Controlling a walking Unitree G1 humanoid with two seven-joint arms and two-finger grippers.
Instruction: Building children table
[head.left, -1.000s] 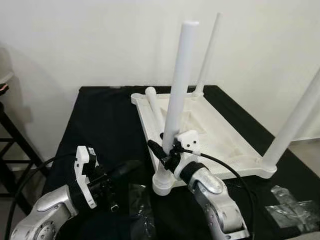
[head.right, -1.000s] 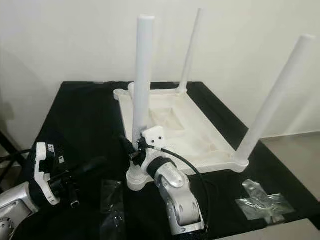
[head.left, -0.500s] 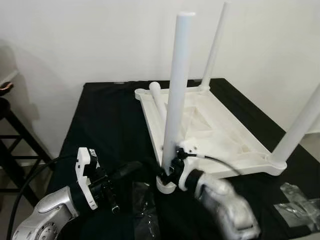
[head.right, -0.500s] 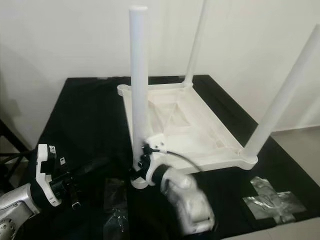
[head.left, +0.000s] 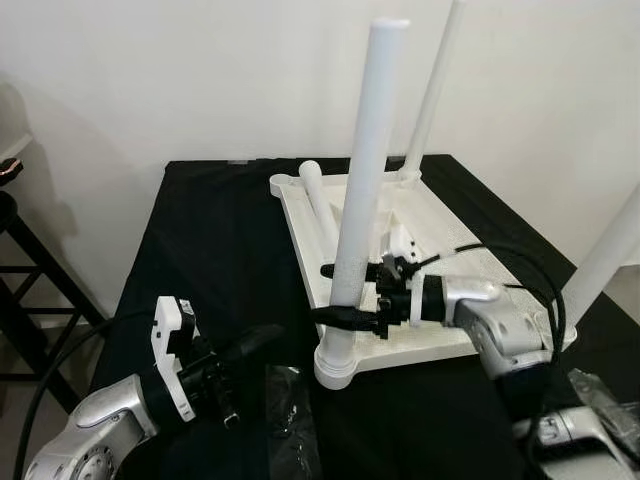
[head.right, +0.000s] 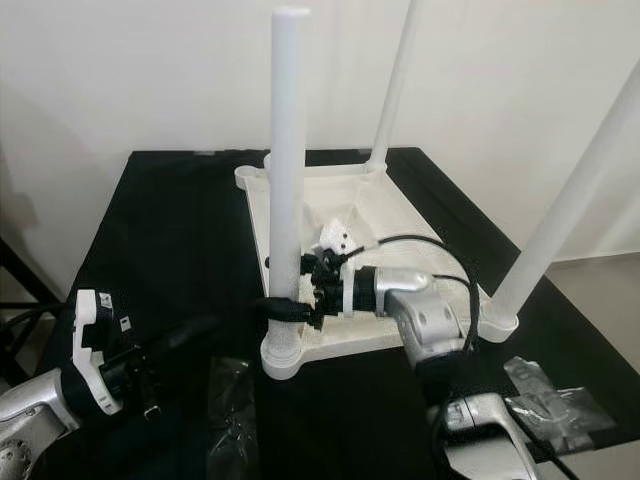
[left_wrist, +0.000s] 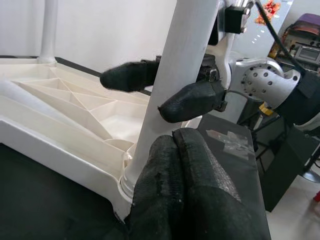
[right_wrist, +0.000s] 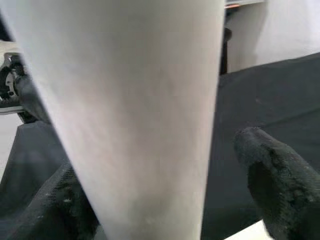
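Note:
A white children's table (head.left: 297, 240) lies upside down on a black-covered table (head.left: 210, 250). Three white legs stand up from its corners. The near-left leg (head.left: 365, 180) is the closest. A loose leg (head.left: 318, 205) lies inside the underside. My right gripper (head.left: 342, 293) reaches in from the right, low on the near-left leg. Its open fingers (left_wrist: 192, 100) straddle the leg (right_wrist: 140, 100), with a gap on one side. My left gripper (head.left: 266, 339) hovers low at the front left. It is shut and empty, pointing at the leg's base (left_wrist: 132, 175).
Clear plastic bags lie on the cloth at the front (head.left: 290, 420) and front right (head.left: 610, 390). A dark stool (head.left: 15, 230) stands off the table's left side. A white wall runs close behind. The black cloth left of the white table is bare.
My right arm has swung from the front round to the right side, and its gripper now reaches the near-left leg sideways. The leg stays upright. My left arm has barely moved. The camera shifted slightly.

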